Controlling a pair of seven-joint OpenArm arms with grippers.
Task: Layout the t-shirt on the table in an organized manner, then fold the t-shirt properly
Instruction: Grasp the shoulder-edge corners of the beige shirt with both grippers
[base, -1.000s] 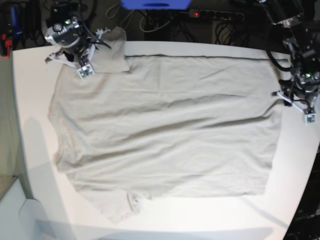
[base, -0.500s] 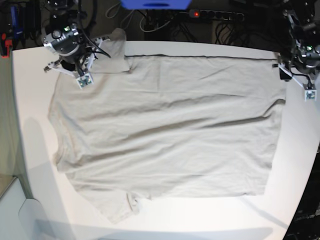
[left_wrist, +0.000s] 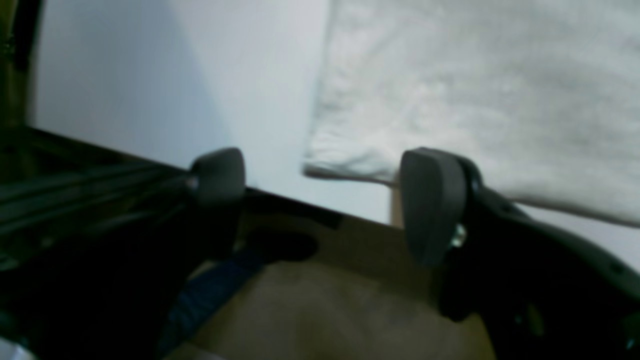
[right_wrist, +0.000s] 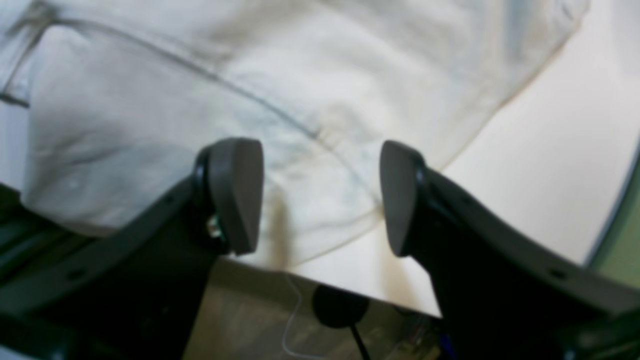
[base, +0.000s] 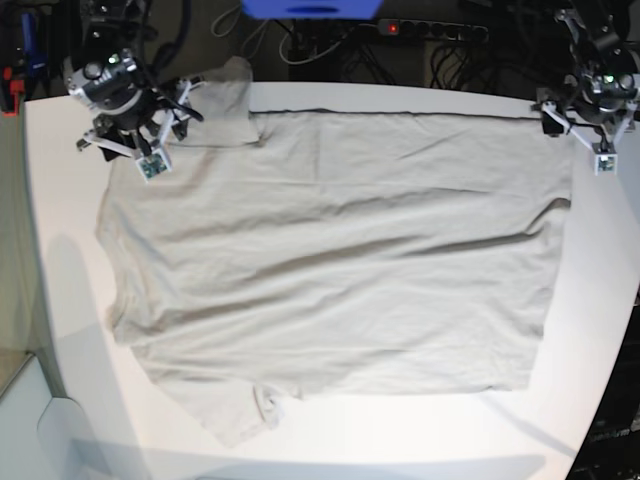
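The light beige-grey t-shirt (base: 330, 250) lies spread flat on the white table (base: 60, 300), hem toward the right, sleeves at the far left (base: 228, 100) and near left (base: 245, 410). My right gripper (base: 128, 140) hovers over the far-left shoulder, open. In the right wrist view its fingers (right_wrist: 235, 195) stand apart above the sleeve seam of the t-shirt (right_wrist: 210, 100), holding nothing. My left gripper (base: 585, 125) is at the far right corner, open. In the left wrist view it (left_wrist: 325, 195) sits just off the t-shirt's hem corner (left_wrist: 450, 90), beside bare table (left_wrist: 175, 90).
A power strip (base: 430, 30) with a red light, cables and a blue object (base: 310, 8) lie behind the table's far edge. The table's curved edge (base: 610, 330) runs down the right. Bare tabletop shows along the left and the front.
Both grippers have opened and let go of the shirt. The left gripper has moved back to the far right corner; the right gripper has moved slightly toward the front and left.
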